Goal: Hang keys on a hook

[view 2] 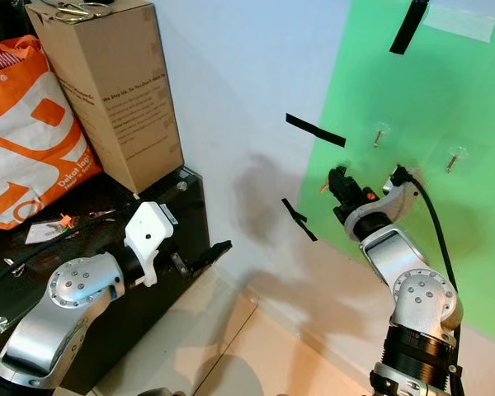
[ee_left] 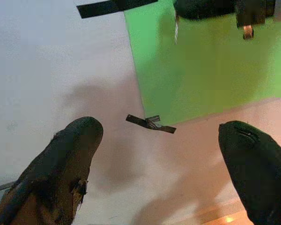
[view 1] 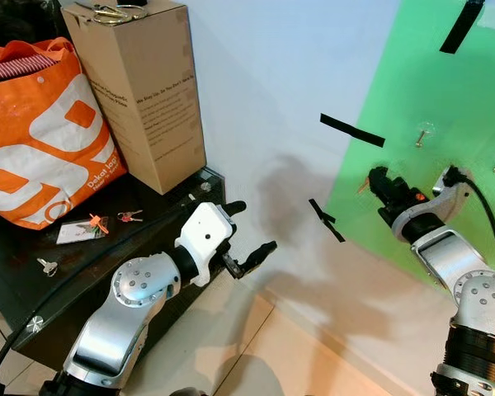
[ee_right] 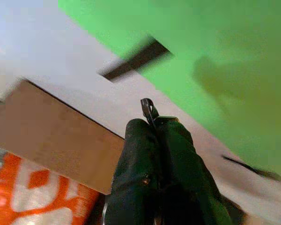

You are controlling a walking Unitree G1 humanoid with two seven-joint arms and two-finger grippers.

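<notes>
The right tool [view 1: 379, 183] is raised in front of the green sheet [view 1: 445, 91] taped to the wall, below and to the left of two small hooks [view 1: 421, 136] stuck on that sheet. Its fingers are pressed together, and the right wrist view shows a thin dark piece of a key [ee_right: 148, 109] pinched between the fingertips and poking out past them (the rest of it is hidden). An orange spot on the tool's side shows in the head views; what it is cannot be told.

The left tool [view 1: 249, 235] hangs low beside the dark bench [view 1: 99, 272], its two fingers [ee_left: 68, 159] spread wide with nothing between them; its wrist view looks through the gap at the wall and a strip of black tape [ee_left: 150, 123].

On the bench lie more keys [view 1: 129, 216], a tagged bunch [view 1: 84, 228] and a single one [view 1: 47, 266], next to an orange bag [view 1: 41, 132] and a cardboard box [view 1: 140, 82].
</notes>
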